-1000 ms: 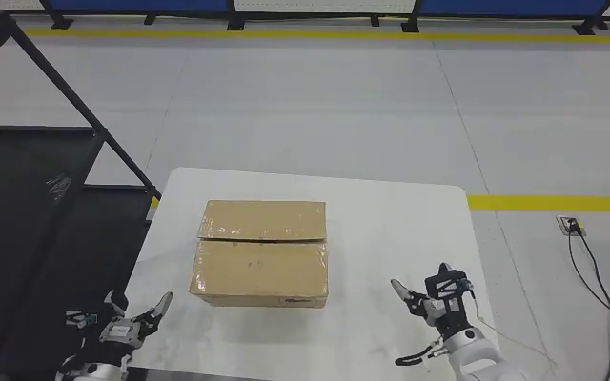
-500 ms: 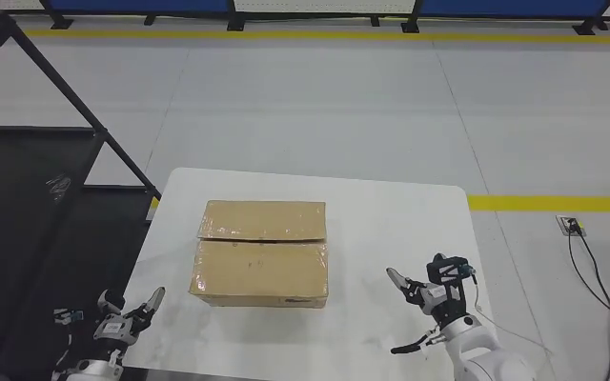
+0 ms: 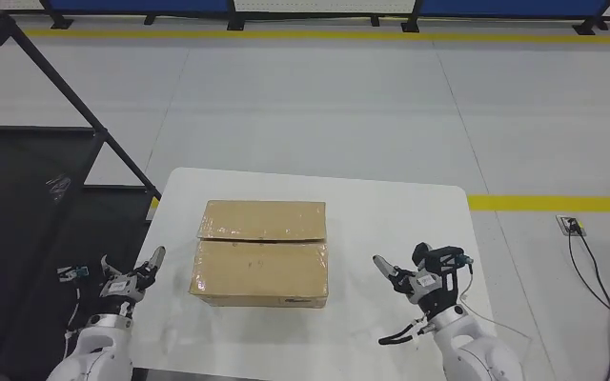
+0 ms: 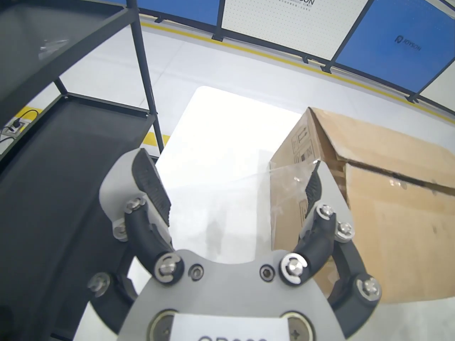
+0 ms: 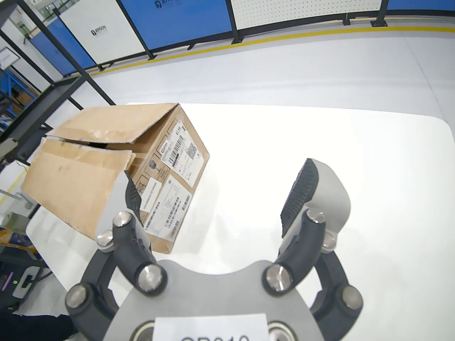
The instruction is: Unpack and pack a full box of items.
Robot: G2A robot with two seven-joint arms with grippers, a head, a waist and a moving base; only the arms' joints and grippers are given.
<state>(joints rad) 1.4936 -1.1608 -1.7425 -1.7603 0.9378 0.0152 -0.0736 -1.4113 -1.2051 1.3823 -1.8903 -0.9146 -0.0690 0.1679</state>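
Partly open cardboard box (image 3: 262,252) in the middle of the tabletop (image 3: 400,214).
The left tool (image 3: 131,269) hangs released near the box's left end, and the right tool (image 3: 405,274) hangs released near its right end; neither touches it.

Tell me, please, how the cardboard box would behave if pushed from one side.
The cardboard box sits low and wide, so it would probably slide, not tip. Its top flaps gape slightly, so they likely flex under pressure.
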